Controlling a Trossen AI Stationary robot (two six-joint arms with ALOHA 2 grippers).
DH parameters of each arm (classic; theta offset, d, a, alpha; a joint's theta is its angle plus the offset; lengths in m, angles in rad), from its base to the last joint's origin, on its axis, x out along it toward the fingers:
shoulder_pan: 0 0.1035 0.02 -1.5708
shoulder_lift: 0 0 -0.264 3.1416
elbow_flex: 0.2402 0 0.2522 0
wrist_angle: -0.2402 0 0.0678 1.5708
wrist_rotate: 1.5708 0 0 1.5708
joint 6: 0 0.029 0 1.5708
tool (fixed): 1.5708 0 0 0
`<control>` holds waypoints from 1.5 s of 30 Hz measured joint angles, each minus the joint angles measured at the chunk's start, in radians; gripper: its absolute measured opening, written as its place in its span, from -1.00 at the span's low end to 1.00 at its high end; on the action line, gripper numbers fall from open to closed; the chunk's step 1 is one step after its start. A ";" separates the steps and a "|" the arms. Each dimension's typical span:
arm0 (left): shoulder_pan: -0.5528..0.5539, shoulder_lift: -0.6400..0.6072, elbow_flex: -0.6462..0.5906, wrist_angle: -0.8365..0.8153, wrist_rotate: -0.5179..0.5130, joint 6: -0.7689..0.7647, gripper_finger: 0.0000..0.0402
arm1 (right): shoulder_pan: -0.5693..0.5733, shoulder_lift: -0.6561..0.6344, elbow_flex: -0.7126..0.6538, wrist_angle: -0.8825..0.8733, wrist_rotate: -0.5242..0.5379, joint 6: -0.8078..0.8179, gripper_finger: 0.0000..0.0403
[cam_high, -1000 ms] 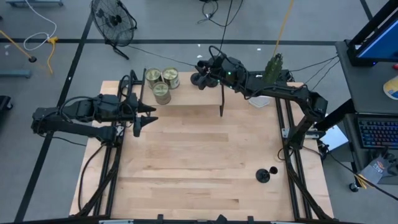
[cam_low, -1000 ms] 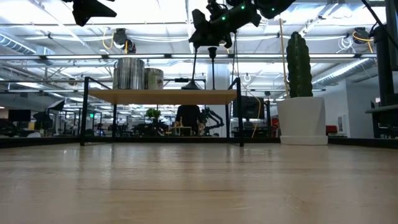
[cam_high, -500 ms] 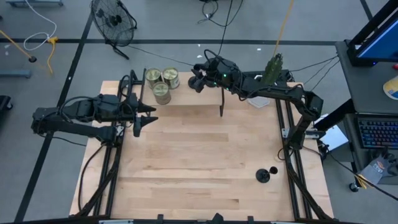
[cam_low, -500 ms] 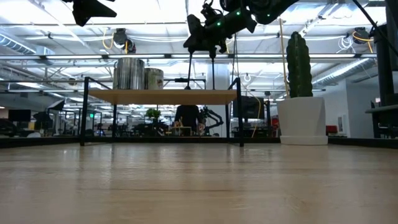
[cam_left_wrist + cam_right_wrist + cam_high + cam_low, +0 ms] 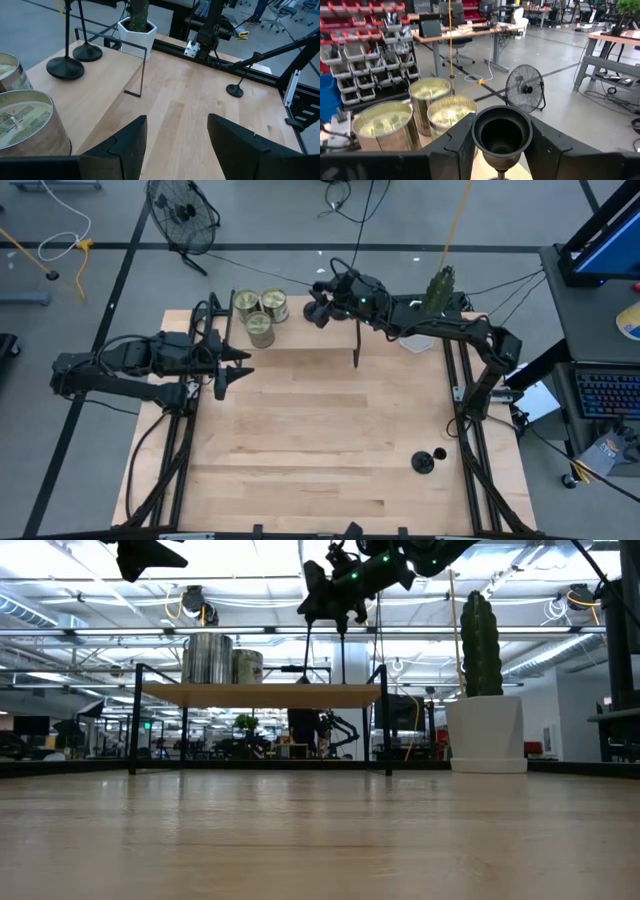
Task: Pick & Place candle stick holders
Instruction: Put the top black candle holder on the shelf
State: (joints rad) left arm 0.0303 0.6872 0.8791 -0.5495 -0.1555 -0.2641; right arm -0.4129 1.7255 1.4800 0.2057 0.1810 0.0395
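Note:
A black candle stick holder (image 5: 502, 134) stands upright between the fingers of my right gripper (image 5: 320, 304), over the raised wooden shelf (image 5: 305, 335) at the table's far side. Its stem (image 5: 310, 645) runs down from the gripper (image 5: 325, 595). The left wrist view shows two holders' bases (image 5: 65, 67) (image 5: 87, 52) on the shelf top. A third holder (image 5: 424, 462) stands on its base on the table at the near right. My left gripper (image 5: 238, 368) is open and empty near the shelf's left end. My right gripper pinches the holder's small cup top (image 5: 479, 131) between its two fingers, one on each side. The fingers come roughly level, pointing toward the table's far left. The holder hangs upright below them. I cannot tell whether its base (image 5: 303, 671) rests on the shelf.
Three greenish-gold tins (image 5: 260, 315) stand on the shelf's left end. A cactus in a white pot (image 5: 432, 305) stands at the far right. The shelf has thin black legs (image 5: 356, 352). A fan (image 5: 185, 210) stands on the floor beyond the table. A person (image 5: 302, 730) shows far behind.
My right gripper has gone down a little over the shelf, carrying the holder with it; the holder stays upright.

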 joint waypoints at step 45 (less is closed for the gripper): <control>0.000 0.000 0.000 0.000 -0.001 0.000 0.08 | -0.011 -0.009 0.001 -0.052 0.009 0.015 -0.21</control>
State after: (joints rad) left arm 0.0303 0.6872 0.8791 -0.5499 -0.1566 -0.2646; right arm -0.4244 1.7168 1.4815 0.1536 0.1902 0.0541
